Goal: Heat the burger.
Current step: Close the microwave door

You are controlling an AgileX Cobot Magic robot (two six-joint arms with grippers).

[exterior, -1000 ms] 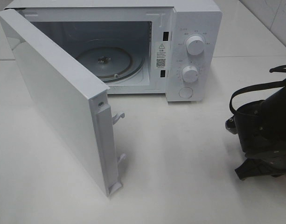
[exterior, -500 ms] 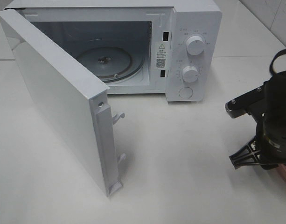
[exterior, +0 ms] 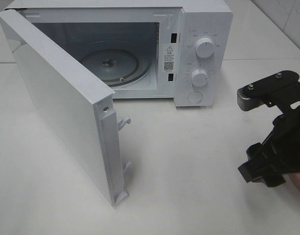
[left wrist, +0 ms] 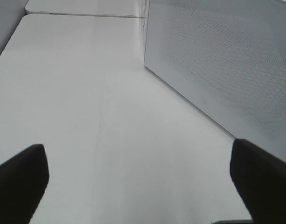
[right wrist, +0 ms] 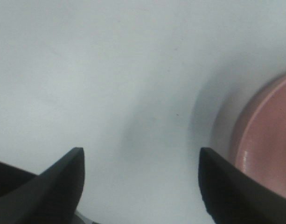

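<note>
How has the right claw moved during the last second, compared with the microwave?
Yes. The right claw has turned and spread its fingers, and its upper part has risen toward the microwave knobs.

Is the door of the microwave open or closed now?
Open. The door swings out to the left, and the empty glass turntable shows inside the microwave.

We are seeing a warning-triangle sign and a QR code on a small label [exterior: 169, 58] on the microwave [exterior: 203, 29] front frame; its print and the markings around the two dials [exterior: 204, 47] are staying too small to read.
</note>
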